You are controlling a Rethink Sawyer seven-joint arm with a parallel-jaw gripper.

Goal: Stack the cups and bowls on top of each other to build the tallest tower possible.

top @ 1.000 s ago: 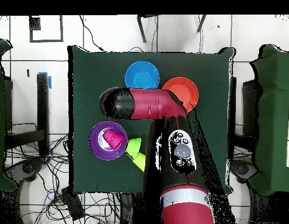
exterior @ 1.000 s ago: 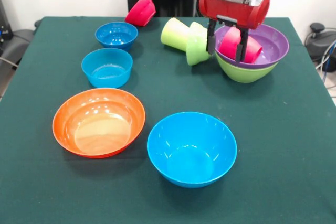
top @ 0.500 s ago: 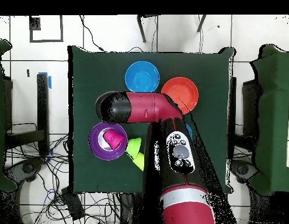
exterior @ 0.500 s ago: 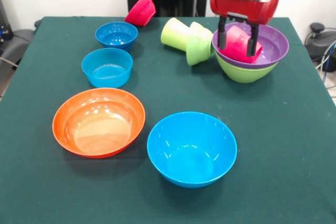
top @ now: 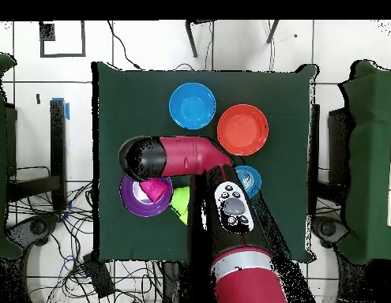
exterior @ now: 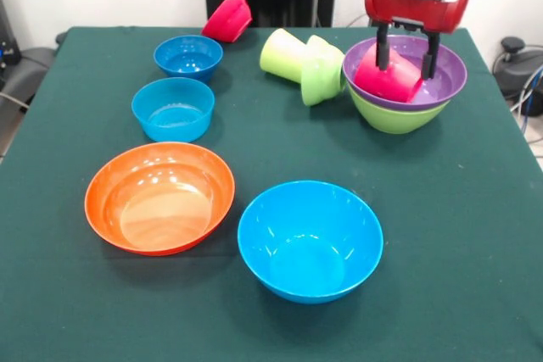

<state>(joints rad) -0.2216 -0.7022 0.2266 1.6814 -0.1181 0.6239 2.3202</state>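
The jaws are spread apart, with a clear gap between the two black fingers, and they hold nothing; the gripper [exterior: 407,50] hangs over the purple bowl [exterior: 443,82], with the left finger in front of the red cup [exterior: 386,80] and the right finger beyond the cup's edge. Whether a finger touches the cup I cannot tell. The red cup lies tilted inside the purple bowl, leaning against its left wall, and the purple bowl sits nested in the large lime-green bowl [exterior: 392,117], so these three pieces make the tower at the far right part of the green table [exterior: 458,235]. Just beside the tower, on its left, the lime-green cup [exterior: 285,54] lies on its side with the small lime-green bowl [exterior: 322,74], also on its side, over its end; this bowl is very close to the rim of the tower's bowls. Further left, the small pink-red bowl [exterior: 228,16] stands tipped on its edge near the far side of the table. In front of it the small dark blue bowl [exterior: 187,57] and then the small light blue bowl [exterior: 173,108] stand upright in a line. Nearest to the camera, the large orange bowl [exterior: 159,197] and the large light blue bowl [exterior: 310,240] stand upright side by side, close but apart. In the overhead view the red and black arm [top: 182,156] covers part of the purple bowl and the small bowls.
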